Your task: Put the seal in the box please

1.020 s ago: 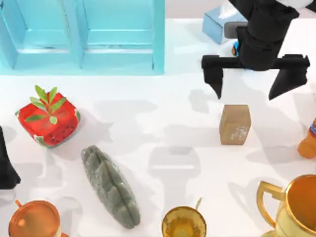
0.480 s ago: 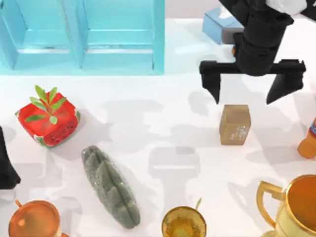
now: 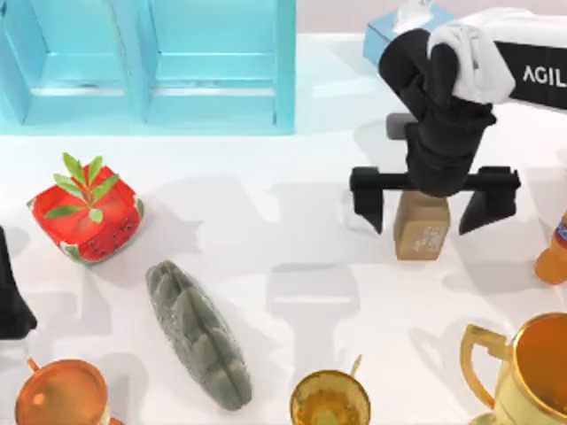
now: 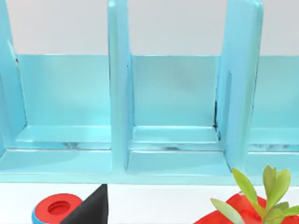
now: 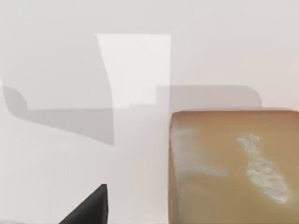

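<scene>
Step in hand: grasping. Right gripper (image 3: 433, 202), jaws wide open, straddles the seal (image 3: 423, 228) at frame right. Next, by judgement: close squarely, then carry to the blue box (image 3: 146, 66), upper left.

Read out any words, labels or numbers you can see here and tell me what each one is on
"AGIL", cut off by the picture's edge: on the right arm, top view.
Pale marks on the seal: no readable letters.
Bottle label at the table's right edge: too small to read.
</scene>
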Controlling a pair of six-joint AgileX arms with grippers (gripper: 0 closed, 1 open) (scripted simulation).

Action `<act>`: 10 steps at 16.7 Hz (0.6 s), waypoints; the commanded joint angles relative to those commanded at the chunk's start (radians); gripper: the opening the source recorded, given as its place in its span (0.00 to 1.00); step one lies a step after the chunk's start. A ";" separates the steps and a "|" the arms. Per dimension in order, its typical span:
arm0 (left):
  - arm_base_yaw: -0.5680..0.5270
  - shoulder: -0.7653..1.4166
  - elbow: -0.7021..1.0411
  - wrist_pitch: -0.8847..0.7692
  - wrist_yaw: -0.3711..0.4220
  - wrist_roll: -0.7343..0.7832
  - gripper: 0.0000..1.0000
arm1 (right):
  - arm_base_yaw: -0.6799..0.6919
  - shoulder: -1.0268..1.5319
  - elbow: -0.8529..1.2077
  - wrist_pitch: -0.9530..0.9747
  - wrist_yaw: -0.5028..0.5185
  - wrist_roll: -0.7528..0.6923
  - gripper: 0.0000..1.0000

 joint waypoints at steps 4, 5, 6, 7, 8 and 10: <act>0.000 0.000 0.000 0.000 0.000 0.000 1.00 | 0.000 0.002 -0.007 0.008 0.000 0.000 1.00; 0.000 0.000 0.000 0.000 0.000 0.000 1.00 | 0.000 0.002 -0.007 0.008 0.000 0.000 0.92; 0.000 0.000 0.000 0.000 0.000 0.000 1.00 | 0.000 0.002 -0.007 0.008 0.000 0.000 0.85; 0.000 0.000 0.000 0.000 0.000 0.000 1.00 | 0.000 0.002 -0.007 0.008 0.000 0.000 0.77; 0.000 0.000 0.000 0.000 0.000 0.000 1.00 | 0.000 0.002 -0.007 0.008 0.000 0.000 0.70; 0.000 0.000 0.000 0.000 0.000 0.000 1.00 | 0.000 0.002 -0.007 0.008 0.000 0.000 0.55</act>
